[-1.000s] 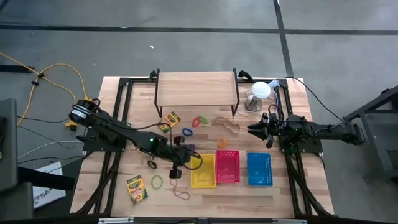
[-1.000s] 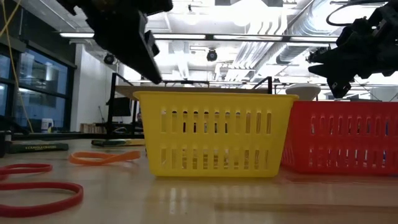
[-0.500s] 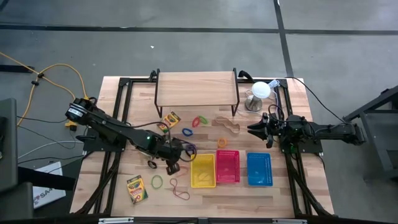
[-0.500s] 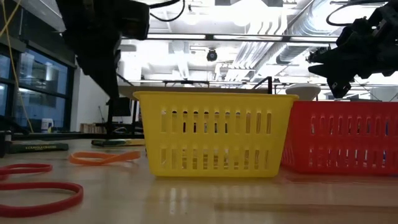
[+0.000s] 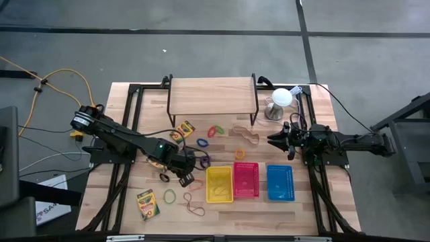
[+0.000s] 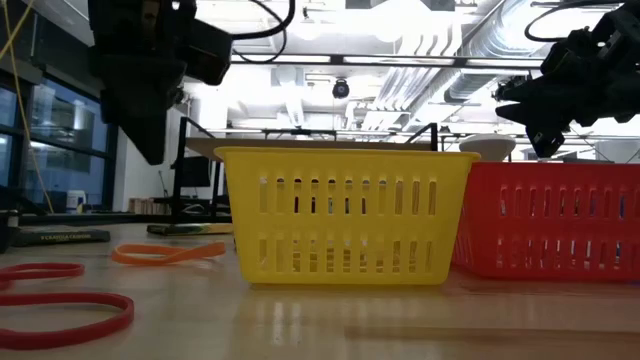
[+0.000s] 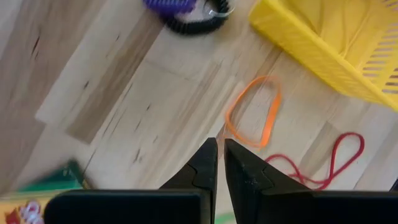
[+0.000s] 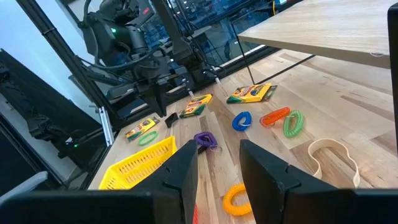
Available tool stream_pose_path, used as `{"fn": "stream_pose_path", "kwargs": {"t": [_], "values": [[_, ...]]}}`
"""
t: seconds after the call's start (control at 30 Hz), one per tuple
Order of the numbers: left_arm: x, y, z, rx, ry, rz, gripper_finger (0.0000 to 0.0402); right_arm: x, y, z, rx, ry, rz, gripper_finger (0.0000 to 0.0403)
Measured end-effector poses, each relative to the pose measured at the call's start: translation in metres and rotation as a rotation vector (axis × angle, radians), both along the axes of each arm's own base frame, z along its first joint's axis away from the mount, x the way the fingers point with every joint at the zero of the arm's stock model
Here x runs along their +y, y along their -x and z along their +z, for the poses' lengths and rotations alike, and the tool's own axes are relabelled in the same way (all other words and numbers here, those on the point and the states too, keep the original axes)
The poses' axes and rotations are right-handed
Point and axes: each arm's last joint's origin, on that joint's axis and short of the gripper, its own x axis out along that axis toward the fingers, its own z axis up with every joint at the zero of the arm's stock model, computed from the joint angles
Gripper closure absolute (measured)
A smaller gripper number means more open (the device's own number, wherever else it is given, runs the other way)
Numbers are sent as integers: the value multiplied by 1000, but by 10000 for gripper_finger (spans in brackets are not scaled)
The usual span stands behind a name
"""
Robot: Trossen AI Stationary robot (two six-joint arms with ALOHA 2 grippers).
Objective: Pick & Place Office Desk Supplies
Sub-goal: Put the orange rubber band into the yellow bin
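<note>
My left gripper (image 7: 221, 163) hangs nearly shut and empty above the orange rubber band (image 7: 252, 112) beside the yellow basket (image 5: 219, 184); descending closed, I'd probably skid it away. My right gripper (image 8: 217, 163) waits open near the white dome.

table (image 5: 309, 208): pale matt wood | yellow basket (image 6: 340, 215): glossy slotted plastic
</note>
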Motion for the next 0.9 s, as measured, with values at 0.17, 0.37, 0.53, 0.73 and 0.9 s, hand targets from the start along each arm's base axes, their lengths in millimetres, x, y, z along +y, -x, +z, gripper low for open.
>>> {"fn": "stream_pose_path", "kwargs": {"t": [0.17,0.37,0.53,0.73,0.9], "values": [[1,0,2,-4,11,28,375,0,0,0,0,0,0,296],[-15,-7,4,-48,-18,38,375,0,0,0,0,0,0,296],[-36,-23,5,-24,-31,73,375,0,0,0,0,0,0,296],[-51,-44,1,61,-45,143,375,0,0,0,0,0,0,296],[-54,-46,-7,122,-53,204,375,0,0,0,0,0,0,296]]}}
